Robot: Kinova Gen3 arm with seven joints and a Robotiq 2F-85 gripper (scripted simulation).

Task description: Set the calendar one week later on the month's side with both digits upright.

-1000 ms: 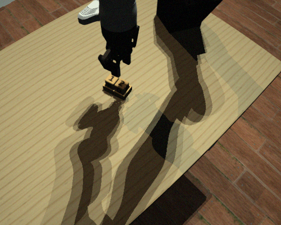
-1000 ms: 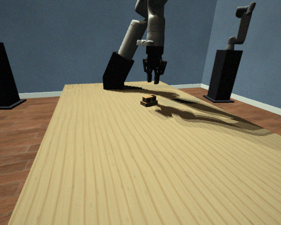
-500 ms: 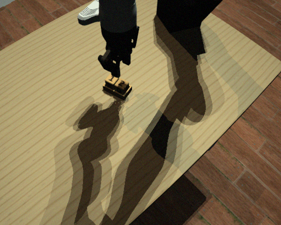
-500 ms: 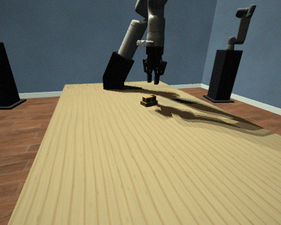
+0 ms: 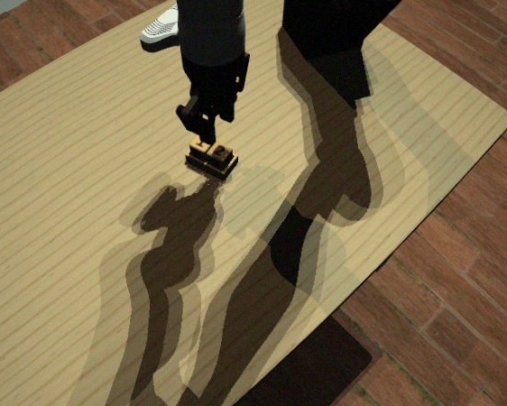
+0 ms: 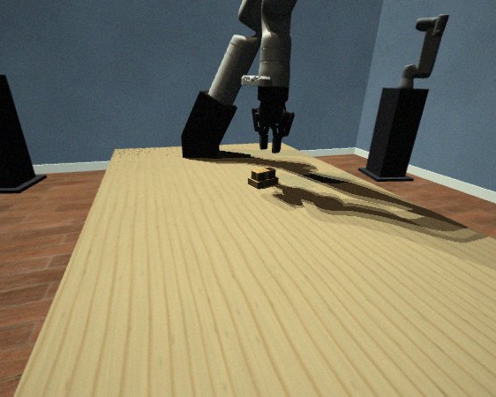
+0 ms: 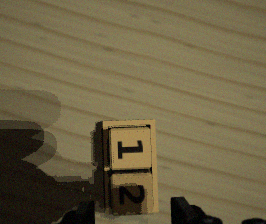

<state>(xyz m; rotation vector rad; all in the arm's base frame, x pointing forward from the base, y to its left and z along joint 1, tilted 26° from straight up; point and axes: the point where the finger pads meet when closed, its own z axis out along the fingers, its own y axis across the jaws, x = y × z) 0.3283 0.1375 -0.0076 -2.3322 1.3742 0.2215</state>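
Note:
The calendar is a small wooden tray [image 5: 208, 168] [image 6: 260, 183] [image 7: 154, 165] lying flat on the table, with two cubes side by side in it. Their top faces show a "1" cube [image 5: 199, 146] [image 7: 130, 147] and a "2" cube [image 5: 220, 152] [image 7: 130, 193]. The side with the month's name is too small to read. My gripper [image 5: 215, 127] [image 6: 270, 148] [image 7: 132, 215] hangs a short way above the cubes, fingers pointing down, half open and empty. In the wrist view the fingertips stand to either side of the "2" cube.
The arm's black base [image 6: 206, 125] stands on the table's far end behind the tray. Black pedestals stand on the floor at the right [image 6: 395, 132] and left [image 6: 1, 132]. The table's right edge [image 5: 434, 207] drops to a wooden floor.

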